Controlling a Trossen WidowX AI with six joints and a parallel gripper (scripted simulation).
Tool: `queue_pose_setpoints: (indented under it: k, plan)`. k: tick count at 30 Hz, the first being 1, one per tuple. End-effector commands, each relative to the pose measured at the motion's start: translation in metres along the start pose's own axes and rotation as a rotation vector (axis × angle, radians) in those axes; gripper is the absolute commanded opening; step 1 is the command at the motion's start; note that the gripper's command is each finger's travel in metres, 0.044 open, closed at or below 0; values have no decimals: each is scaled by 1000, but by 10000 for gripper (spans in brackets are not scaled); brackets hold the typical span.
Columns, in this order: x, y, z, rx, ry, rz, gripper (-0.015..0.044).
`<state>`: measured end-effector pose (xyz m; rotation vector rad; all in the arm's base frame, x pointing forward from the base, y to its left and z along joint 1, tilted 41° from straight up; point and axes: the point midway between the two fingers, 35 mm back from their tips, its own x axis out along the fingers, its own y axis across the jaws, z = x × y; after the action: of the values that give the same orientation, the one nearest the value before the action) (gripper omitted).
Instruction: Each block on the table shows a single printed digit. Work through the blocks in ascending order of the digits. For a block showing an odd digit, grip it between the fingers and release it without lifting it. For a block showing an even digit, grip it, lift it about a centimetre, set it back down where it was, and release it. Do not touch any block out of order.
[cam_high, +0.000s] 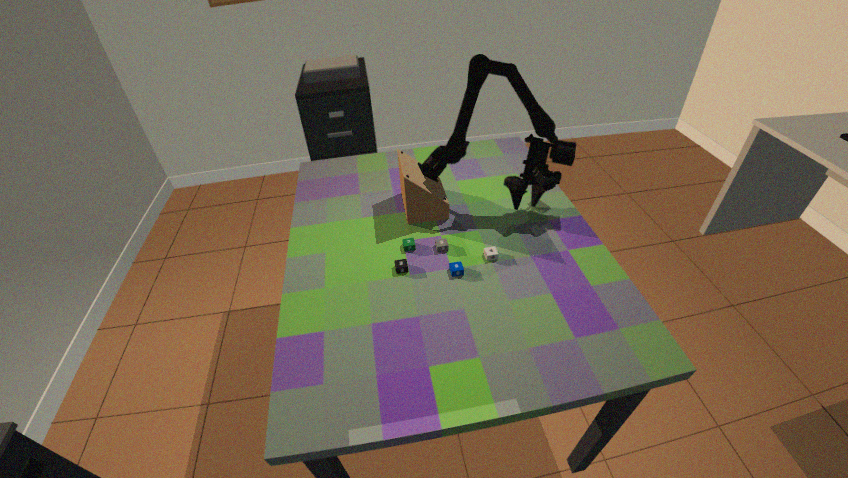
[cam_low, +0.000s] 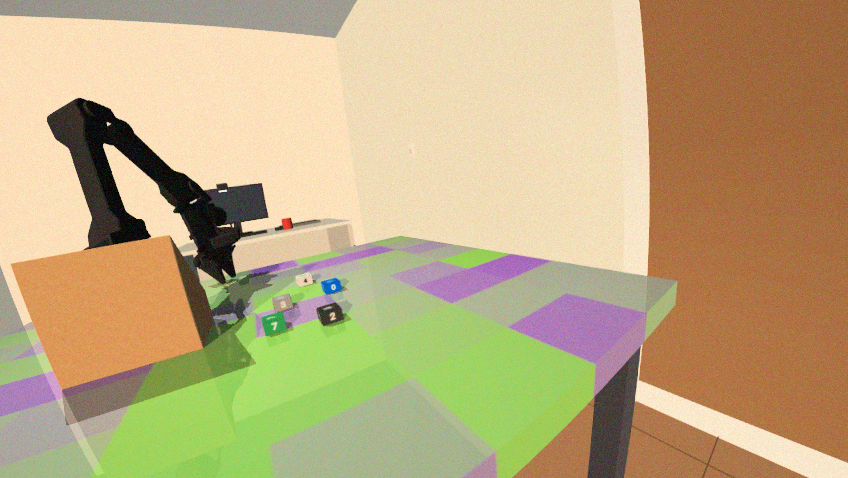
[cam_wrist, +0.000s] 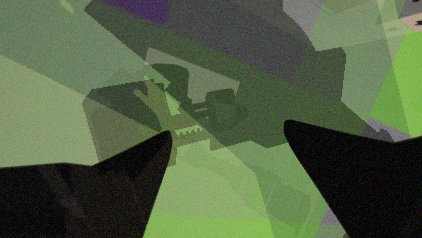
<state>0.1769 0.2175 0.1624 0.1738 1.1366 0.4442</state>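
A blue block (cam_high: 456, 269) (cam_low: 331, 286) shows 0. A black block (cam_high: 401, 266) (cam_low: 329, 314) shows 2. A grey block (cam_high: 441, 244) (cam_low: 282, 302) shows what looks like 3. A white block (cam_high: 490, 254) (cam_low: 304, 279) shows 4. A green block (cam_high: 408, 244) (cam_low: 273, 324) shows 7. All five rest on the table, apart from one another. My gripper (cam_high: 525, 207) (cam_low: 228, 280) (cam_wrist: 226, 131) is open and empty above the table, behind and to the right of the white block in the top view. Only a corner of the white block shows in the wrist view.
A brown wedge-shaped box (cam_high: 426, 204) (cam_low: 112, 308) stands by the arm's base, behind the green and grey blocks in the top view. The patchwork table (cam_high: 350, 302) (cam_low: 463, 338) carries the arm's shadow. A desk with a monitor (cam_low: 246, 203) stands beyond the table.
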Motion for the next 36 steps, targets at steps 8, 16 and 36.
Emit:
queue_pose_setpoints:
  k: [8,16,36]
  plan:
    - [32,-121,39,29,196,-182,400]
    - [35,-213,34,118,336,-167,400]
    - [-3,-385,-69,418,264,206,400]
